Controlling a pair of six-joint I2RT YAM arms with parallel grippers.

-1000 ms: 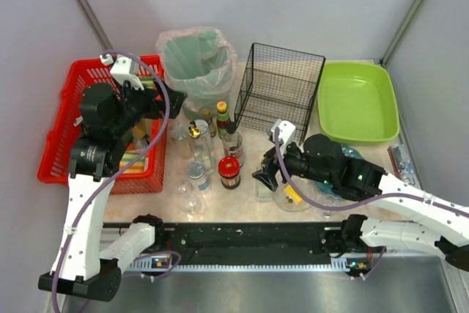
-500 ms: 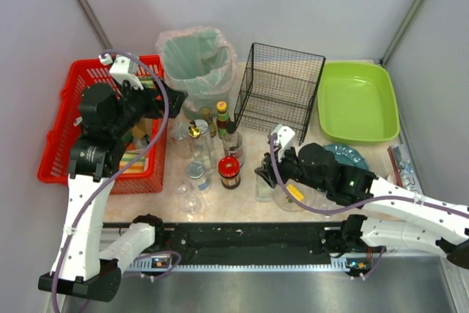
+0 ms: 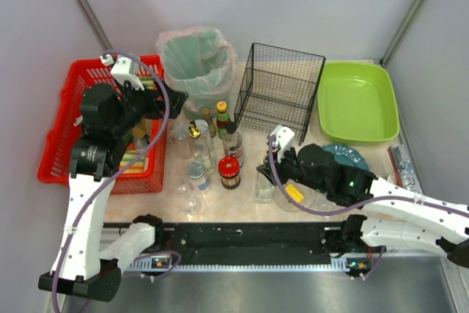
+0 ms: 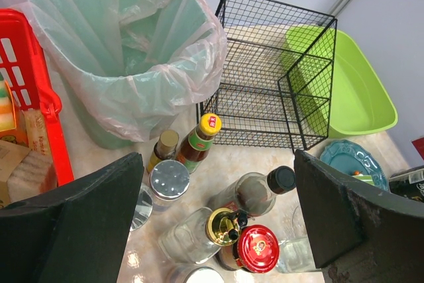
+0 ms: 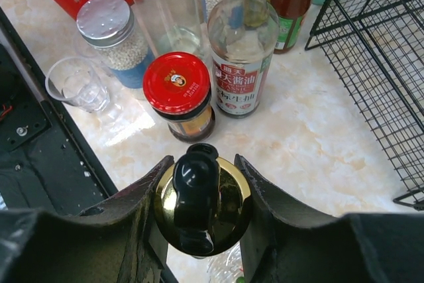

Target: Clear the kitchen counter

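Clutter crowds the beige marbled desk (image 3: 245, 201): sauce bottles (image 3: 222, 119), jars (image 3: 229, 172), clear glasses (image 3: 188, 199) and a teal plate (image 3: 346, 155), so clearing looks barely begun. The right end effector (image 5: 202, 193) pinches a gold-capped clear glass bottle (image 5: 195, 170) mid-desk. The left end effector (image 4: 215, 213) hangs spread wide above the cluster.

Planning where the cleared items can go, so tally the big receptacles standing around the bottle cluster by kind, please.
Red plastic basket: 1
Waste bin with bag liner: 1
Black wire rack: 1
Lime-green tub: 1
Total: 4
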